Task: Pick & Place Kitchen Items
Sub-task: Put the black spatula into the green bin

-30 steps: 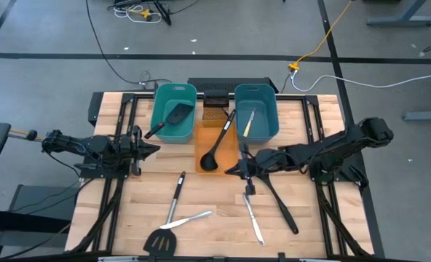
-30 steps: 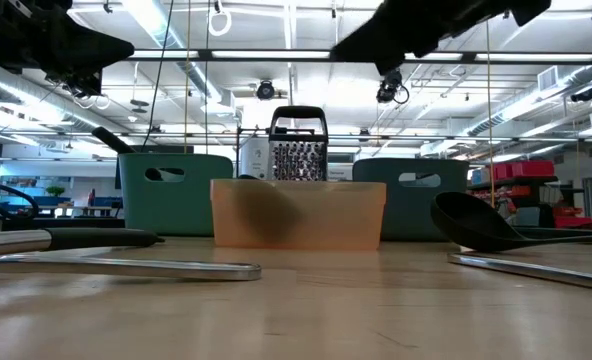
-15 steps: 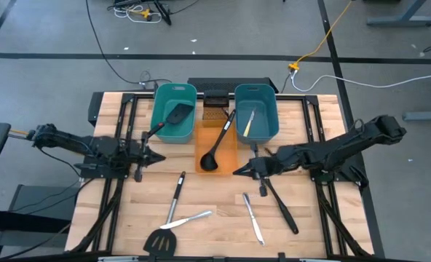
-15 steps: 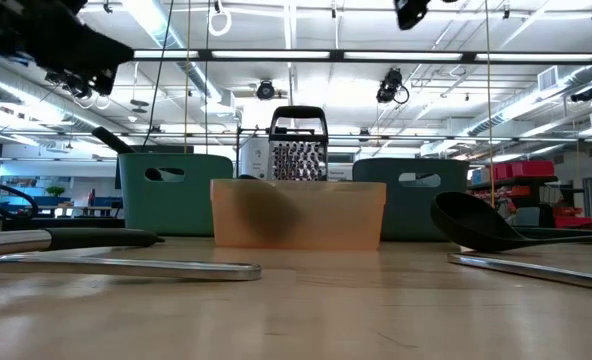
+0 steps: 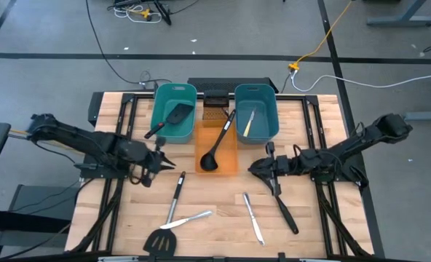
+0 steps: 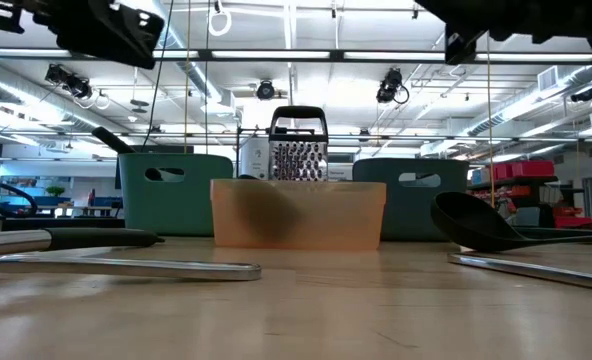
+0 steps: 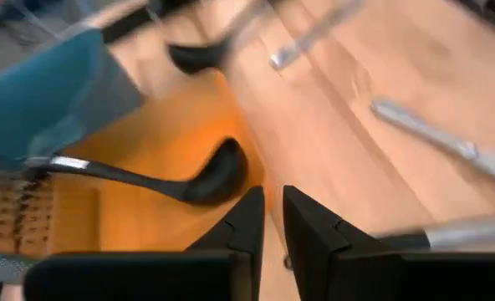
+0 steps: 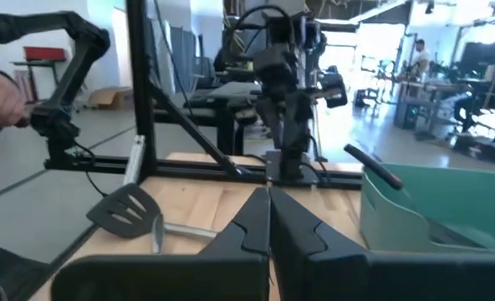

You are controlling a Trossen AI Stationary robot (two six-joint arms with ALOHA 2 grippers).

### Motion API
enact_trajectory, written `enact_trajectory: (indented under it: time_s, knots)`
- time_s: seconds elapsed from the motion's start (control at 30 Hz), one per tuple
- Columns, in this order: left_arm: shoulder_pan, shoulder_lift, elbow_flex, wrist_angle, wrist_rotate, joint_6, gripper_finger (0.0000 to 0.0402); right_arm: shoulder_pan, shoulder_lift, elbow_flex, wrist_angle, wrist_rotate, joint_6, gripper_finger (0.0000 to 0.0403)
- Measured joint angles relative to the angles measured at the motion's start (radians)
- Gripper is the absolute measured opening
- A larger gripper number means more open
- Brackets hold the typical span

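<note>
From above, the wooden table [image 5: 128,211] carries two teal tubs at the back with an orange tub [image 5: 217,149] between them. The left teal tub [image 5: 174,113] holds a black spatula [image 5: 173,117], its handle poking over the near rim. The right teal tub [image 5: 256,111] holds a cream-handled knife [image 5: 247,129]. A black ladle [image 5: 215,145] lies in the orange tub, bowl toward the front. On the bare wood lie a second spatula [image 5: 168,218], a silver knife [image 5: 188,218] crossing beside it, another silver knife [image 5: 253,217] and a long black ladle [image 5: 282,202]. The left gripper [image 5: 161,158] hangs over the table just left of the orange tub, holding nothing. The right gripper [image 5: 255,168] sits near the top of the long ladle, fingers pressed together and empty.

At table height, the orange tub [image 6: 298,213] stands in front of a metal grater [image 6: 298,146] (both teal tubs flank it). A ladle bowl [image 6: 476,222] rests at the right, a knife [image 6: 116,266] at the left.

The left wrist camera shows its fingers [image 7: 249,219] with a narrow gap, beside the orange tub's ladle [image 7: 207,171].

The right wrist camera shows its fingers [image 8: 256,219] closed, looking past a spatula [image 8: 120,210] toward the left arm [image 8: 288,92].
</note>
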Motion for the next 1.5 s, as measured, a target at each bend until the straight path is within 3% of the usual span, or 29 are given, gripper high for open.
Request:
enact_trajectory:
  time_s: [0.17,0.33,0.67,0.83,1.13,1.5]
  knots:
    - [-0.001,0.183,0.121,-0.112,0.034,0.17,0.0088,0.024,-0.015,-0.044,0.053,0.012,-0.019,0.0006]
    - [0.0,0.337,0.185,-0.189,0.031,0.307,0.0139,0.026,-0.044,-0.153,0.238,0.014,-0.018,0.0007]
    - [-0.028,0.477,0.191,-0.174,0.017,0.61,0.0227,0.025,-0.07,-0.2,0.271,0.018,-0.013,0.0007]
    - [-0.029,0.582,0.191,-0.174,0.083,0.637,0.023,0.025,-0.069,-0.2,0.269,0.021,-0.02,0.0007]
    - [-0.048,0.713,0.191,-0.156,0.089,0.837,0.0229,0.025,-0.069,-0.199,0.269,0.014,-0.015,0.0007]
    - [-0.047,0.815,0.195,-0.144,0.112,0.878,0.0216,0.025,-0.069,-0.199,0.27,0.014,-0.015,0.0007]
